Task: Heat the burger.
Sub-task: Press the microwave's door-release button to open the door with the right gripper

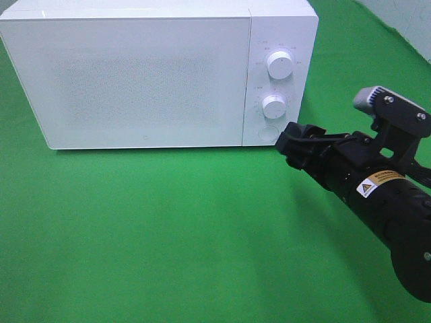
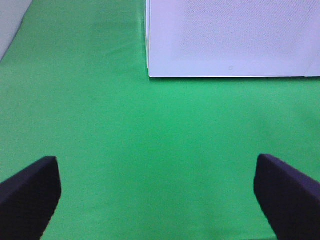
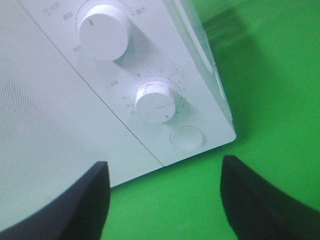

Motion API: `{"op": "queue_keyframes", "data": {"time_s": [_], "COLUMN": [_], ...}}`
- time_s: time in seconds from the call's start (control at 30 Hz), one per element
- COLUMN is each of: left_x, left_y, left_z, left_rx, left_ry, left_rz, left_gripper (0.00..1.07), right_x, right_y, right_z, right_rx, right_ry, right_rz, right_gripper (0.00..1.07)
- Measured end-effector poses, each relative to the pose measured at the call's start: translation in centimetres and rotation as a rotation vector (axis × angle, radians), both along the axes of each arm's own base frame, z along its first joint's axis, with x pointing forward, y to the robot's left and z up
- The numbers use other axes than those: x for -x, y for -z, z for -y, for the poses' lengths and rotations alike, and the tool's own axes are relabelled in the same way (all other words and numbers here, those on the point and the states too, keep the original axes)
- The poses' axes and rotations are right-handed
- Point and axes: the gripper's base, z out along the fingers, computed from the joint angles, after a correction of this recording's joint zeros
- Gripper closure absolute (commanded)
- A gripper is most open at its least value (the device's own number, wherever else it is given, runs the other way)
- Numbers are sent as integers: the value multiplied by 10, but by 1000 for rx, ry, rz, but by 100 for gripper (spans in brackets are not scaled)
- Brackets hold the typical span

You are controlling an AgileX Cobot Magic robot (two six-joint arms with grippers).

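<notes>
The burger is out of view. A white microwave (image 1: 148, 74) stands at the back of the green cloth with its door shut. My right gripper (image 1: 291, 145) hovers just in front of the microwave's lower right corner, close to the round button (image 1: 267, 132) under the lower knob (image 1: 274, 106). In the right wrist view its fingers (image 3: 260, 200) stand apart with nothing between them, facing the lower knob (image 3: 156, 102) and the button (image 3: 187, 137). My left gripper (image 2: 160, 195) is open over bare cloth, in front of the microwave's left corner (image 2: 150, 70).
The upper knob (image 1: 279, 64) sits above the lower one on the control panel. Green cloth (image 1: 168, 235) covers the table in front of the microwave. A pale wall edge (image 1: 404, 20) shows at the back right.
</notes>
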Motion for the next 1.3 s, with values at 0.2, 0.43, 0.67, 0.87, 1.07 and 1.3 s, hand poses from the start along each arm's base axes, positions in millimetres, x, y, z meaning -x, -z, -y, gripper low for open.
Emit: {"op": "queue_keyframes", "data": {"time_s": [0.2,0.43,0.67,0.87,1.07,1.3], "left_x": [0,0,0,0,0,0], "left_y": [0,0,0,0,0,0], "left_z": [0,0,0,0,0,0], "left_rx": [0,0,0,0,0,0], "left_ry": [0,0,0,0,0,0], "left_rz": [0,0,0,0,0,0], "left_gripper": [9,9,9,9,9,9], "right_x": [0,0,2,-3,-13,-27], "right_y": [0,0,7,7,11,26], "right_z": [0,0,2,1,-6,-18], "right_rx": [-468,-735,-927,-978,-980,-1008], "right_ry": [138,217,340,401,418,446], "right_rz": [-109,-171,-279,-301,-292,-315], "right_gripper": [77,91,107,107,107,107]}}
